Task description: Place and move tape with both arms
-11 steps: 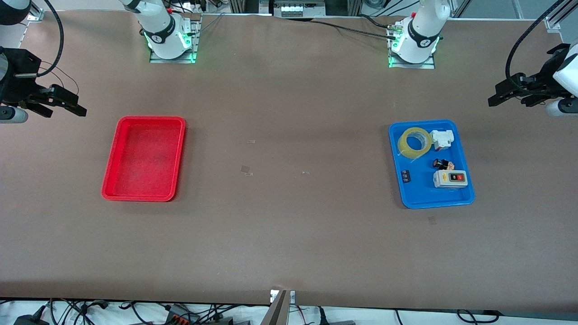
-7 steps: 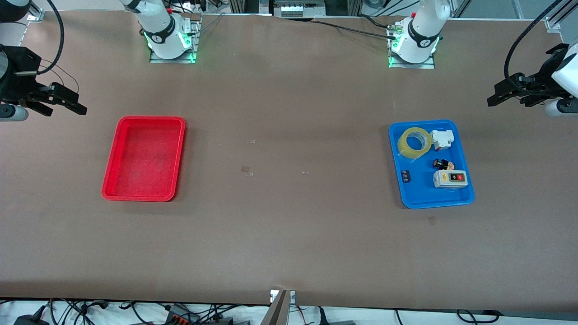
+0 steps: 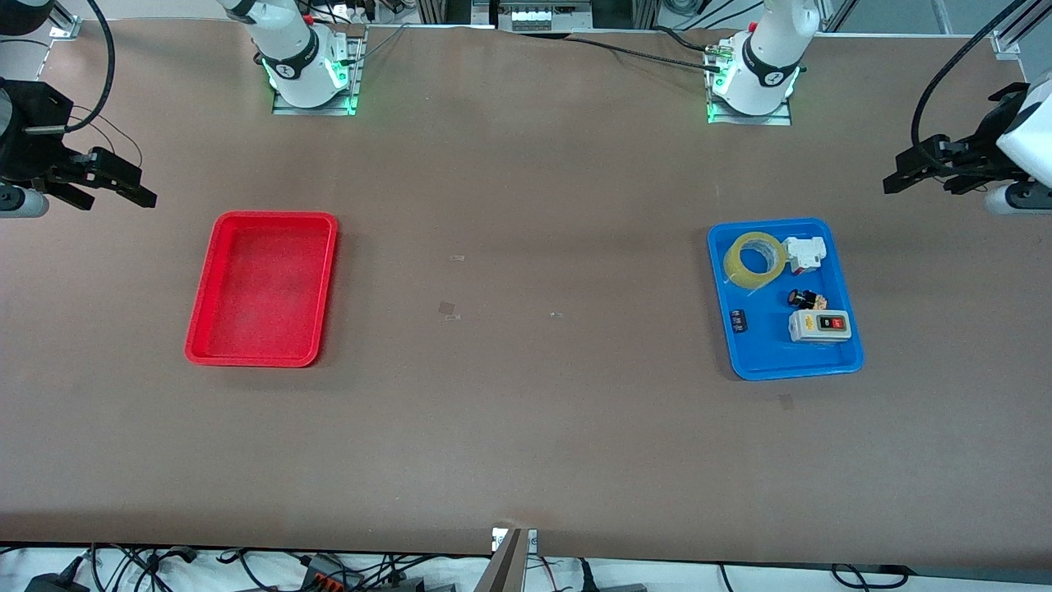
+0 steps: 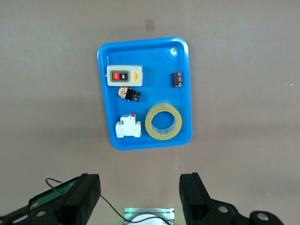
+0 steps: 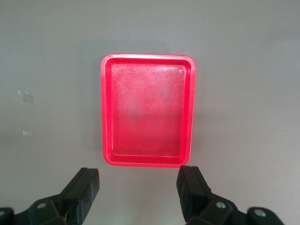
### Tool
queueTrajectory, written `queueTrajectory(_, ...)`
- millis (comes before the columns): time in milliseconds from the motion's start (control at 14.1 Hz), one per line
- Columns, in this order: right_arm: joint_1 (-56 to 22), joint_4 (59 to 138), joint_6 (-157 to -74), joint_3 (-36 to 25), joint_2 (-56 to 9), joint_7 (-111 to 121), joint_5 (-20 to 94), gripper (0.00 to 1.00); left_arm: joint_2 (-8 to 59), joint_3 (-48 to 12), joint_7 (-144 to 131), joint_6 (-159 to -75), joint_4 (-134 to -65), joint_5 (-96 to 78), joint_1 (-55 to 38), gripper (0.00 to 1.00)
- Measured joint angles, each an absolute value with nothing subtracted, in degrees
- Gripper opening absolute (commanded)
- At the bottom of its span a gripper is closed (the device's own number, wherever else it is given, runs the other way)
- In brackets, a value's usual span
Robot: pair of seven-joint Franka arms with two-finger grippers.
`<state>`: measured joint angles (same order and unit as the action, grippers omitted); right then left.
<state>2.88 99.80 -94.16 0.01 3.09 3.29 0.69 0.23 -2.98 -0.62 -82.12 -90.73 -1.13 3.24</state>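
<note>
Tape (image 3: 754, 260) lies flat in blue tray (image 3: 851, 359), frame right; my left gripper (image 3: 919, 170) and right gripper (image 3: 103, 182) hang high at frame edges, jaws spread, empty.

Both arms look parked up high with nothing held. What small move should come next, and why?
Probably the left pincer, open and empty above the table's left-arm end, should swing over the tape, which lies flat in the blue tray beside a white breaker. The right pincer, open near the red tray, waits.

One tape (image 3: 754, 259), two trays (image 3: 261, 288) (image 3: 785, 370), four small electrical parts (image 3: 819, 326)
</note>
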Motion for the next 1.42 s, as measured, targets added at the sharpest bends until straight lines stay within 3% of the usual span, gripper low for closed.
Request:
queueTrajectory(355, 2.88, 99.8, -94.2, 0.03, 3.09, 3.29, 0.69, 0.99, 0.3, -3.13, -0.62, -92.09, -101.44, -1.13, 2.91, 1.0)
queueTrajectory(852, 2.86, 99.81, -94.2, 0.2, 3.09, 3.29, 0.69, 0.99, 2.11, -3.2, -0.53, -117.18, -123.6, -1.13, 2.85, 1.0)
queueTrajectory(1421, 2.85, 99.81, -94.19, 0.28, 3.09, 3.29, 0.69, 0.99, 14.04, -4.03, 2.94, -126.21, -126.46, -1.13, 2.67, 1.0)
